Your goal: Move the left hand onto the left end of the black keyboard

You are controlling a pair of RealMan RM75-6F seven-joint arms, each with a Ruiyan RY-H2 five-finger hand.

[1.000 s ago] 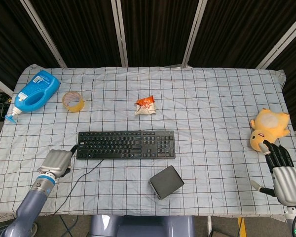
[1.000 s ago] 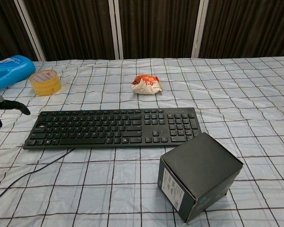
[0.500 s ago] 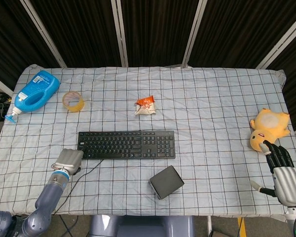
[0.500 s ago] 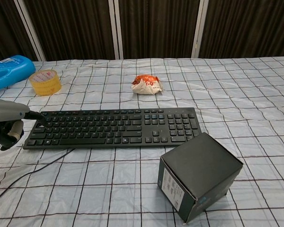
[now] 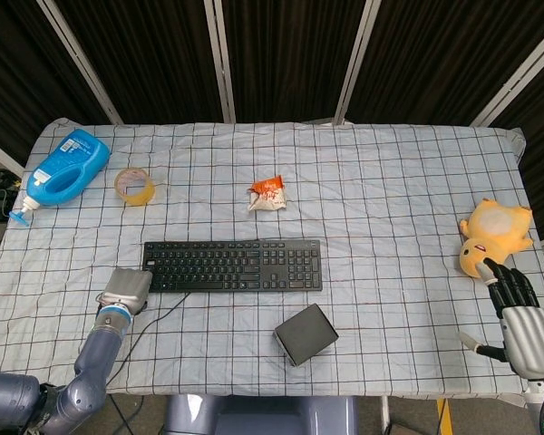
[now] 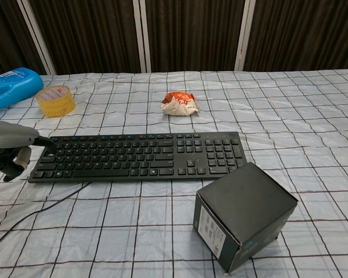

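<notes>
Dark curtain panels with pale uprights close off the back, and in front of them we see a table under a checked cloth point(image 5: 390, 181). Our left hand point(image 5: 126, 289) reaches in low from the near left corner, its grey back up and the forearm running back toward the table edge; in the chest view the left hand point(image 6: 8, 147) shows one dark fingertip point(image 6: 46, 141) stretched out flat toward the keys with the other fingers curled beneath, and nothing in it. Compared with a second ago, the hand has come in from further left and now sits right beside the keyboard, having edged only slightly since half a second back. The black keyboard point(image 5: 233, 265) lies across the middle of the cloth, its cable trailing off toward the near edge, and its left end point(image 6: 46, 159) is just at that outstretched fingertip, though we cannot tell whether they touch. Our right hand point(image 5: 517, 322) rests at the near right corner, fingers extended and apart, holding nothing, beside a yellow plush toy point(image 5: 492, 236).
</notes>
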